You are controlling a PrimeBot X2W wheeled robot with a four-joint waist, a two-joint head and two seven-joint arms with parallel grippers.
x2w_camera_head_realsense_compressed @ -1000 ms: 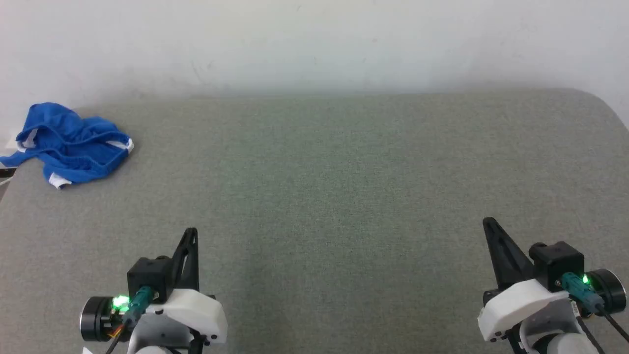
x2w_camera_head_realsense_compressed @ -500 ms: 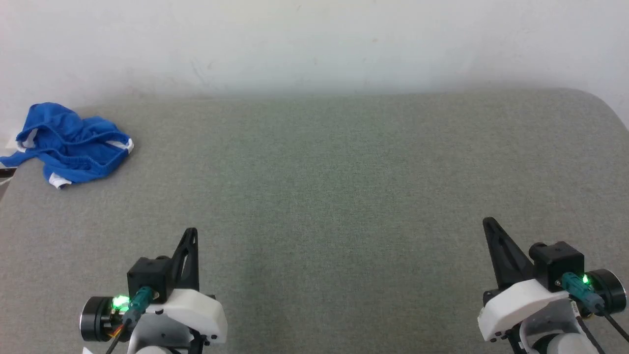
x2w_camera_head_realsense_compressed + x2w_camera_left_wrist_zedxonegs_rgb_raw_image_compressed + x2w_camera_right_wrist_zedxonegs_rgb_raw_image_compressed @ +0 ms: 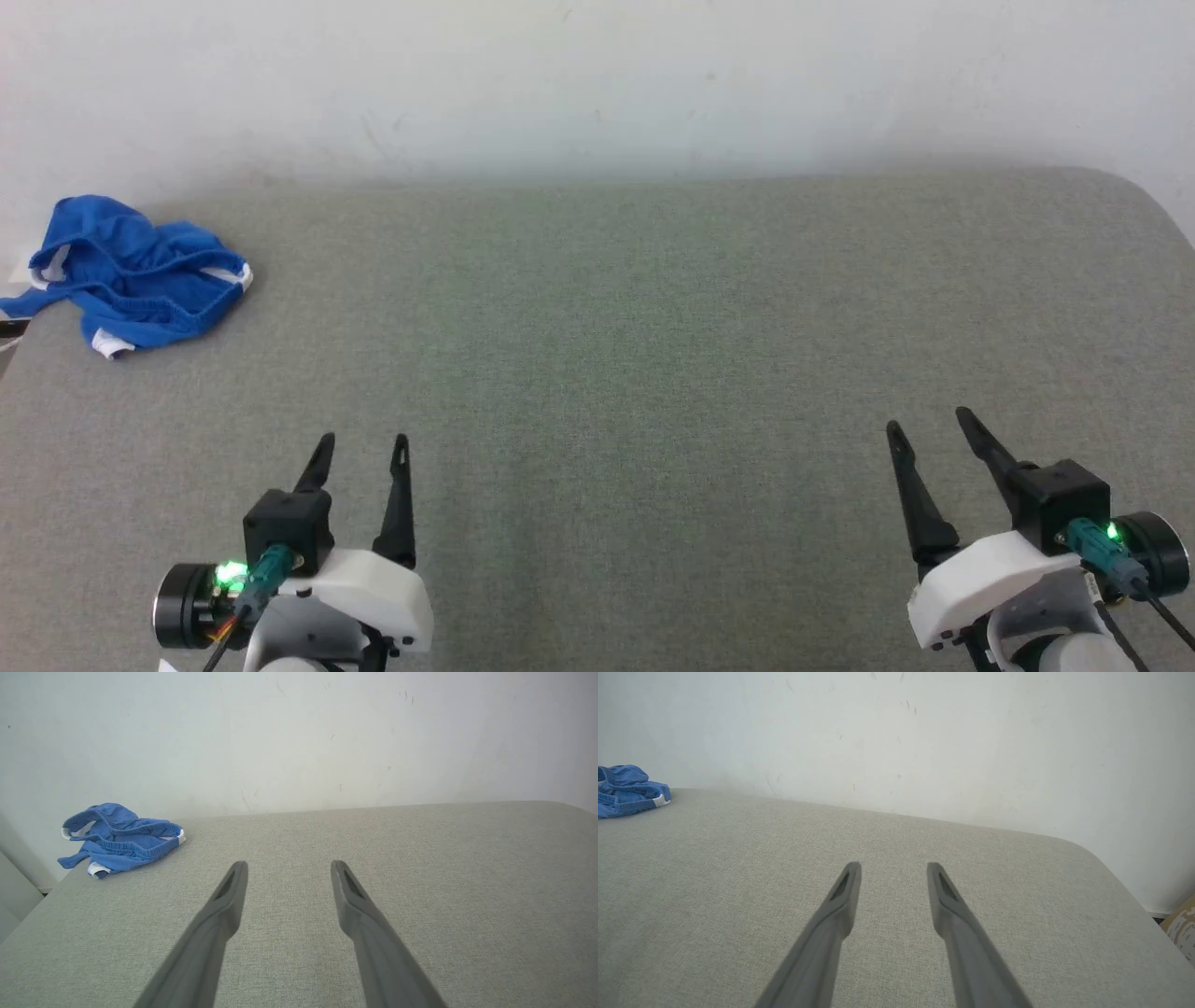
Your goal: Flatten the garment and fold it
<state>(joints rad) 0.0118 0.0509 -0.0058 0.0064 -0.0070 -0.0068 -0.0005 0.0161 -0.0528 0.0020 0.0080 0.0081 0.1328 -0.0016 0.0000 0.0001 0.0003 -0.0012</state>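
Observation:
The garment [image 3: 131, 275], a crumpled heap of bright blue cloth with white trim, lies at the far left corner of the grey surface, partly hanging over the left edge. It also shows as a blue heap [image 3: 117, 837] in the left wrist view and at the left border [image 3: 628, 791] of the right wrist view. My left gripper [image 3: 362, 443] stands open at the lower left, well short of the garment, nothing between its fingers. At the lower right my right gripper [image 3: 929, 422] is open and empty too. Both grippers [image 3: 286, 864] [image 3: 891, 864] show spread fingers in their own wrist views.
A grey fabric-covered surface [image 3: 635, 327] spreads before me, with a rounded far right corner. A white wall [image 3: 597, 84] rises directly behind it. A patterned cardboard piece [image 3: 1183, 926] sits past the right edge, low down.
Both grippers have gone from shut to open; their fingers now stand apart. The arms and the garment have stayed in place.

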